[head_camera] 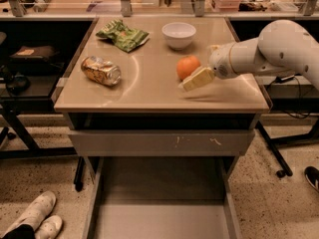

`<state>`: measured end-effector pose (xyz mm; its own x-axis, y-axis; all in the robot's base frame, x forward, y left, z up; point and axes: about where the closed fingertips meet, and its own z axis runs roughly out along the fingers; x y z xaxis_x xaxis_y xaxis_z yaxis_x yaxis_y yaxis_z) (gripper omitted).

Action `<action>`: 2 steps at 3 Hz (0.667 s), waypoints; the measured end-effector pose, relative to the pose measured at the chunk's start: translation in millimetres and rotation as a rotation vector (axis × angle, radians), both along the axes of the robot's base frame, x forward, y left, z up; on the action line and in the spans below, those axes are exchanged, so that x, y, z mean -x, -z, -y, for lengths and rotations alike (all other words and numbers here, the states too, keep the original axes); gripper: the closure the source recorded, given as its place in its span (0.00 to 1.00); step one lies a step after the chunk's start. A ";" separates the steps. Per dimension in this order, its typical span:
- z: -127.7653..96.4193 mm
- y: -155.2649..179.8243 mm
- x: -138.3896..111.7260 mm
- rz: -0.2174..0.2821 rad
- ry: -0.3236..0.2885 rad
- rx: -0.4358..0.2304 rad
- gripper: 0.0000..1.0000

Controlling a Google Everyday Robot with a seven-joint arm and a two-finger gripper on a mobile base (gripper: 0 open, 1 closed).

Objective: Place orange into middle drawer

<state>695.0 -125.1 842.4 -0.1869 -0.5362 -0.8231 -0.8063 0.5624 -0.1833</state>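
Note:
The orange sits on the tan tabletop, right of centre, in front of the white bowl. My gripper reaches in from the right on the white arm. It is low over the table, right against the orange's front-right side. The middle drawer is pulled out below the table, a grey tray with a bare floor.
A gold-brown can lies on its side at the table's left. A green snack bag lies at the back left. A grey panel with pale scratches sits above the drawer. Shoes are on the floor at lower left.

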 end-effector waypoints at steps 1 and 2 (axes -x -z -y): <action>-0.1 0.1 -0.1 0.000 0.000 0.000 0.19; -0.1 0.1 -0.1 0.000 0.000 0.000 0.43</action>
<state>695.1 -125.1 842.3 -0.1869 -0.5362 -0.8232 -0.8064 0.5623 -0.1832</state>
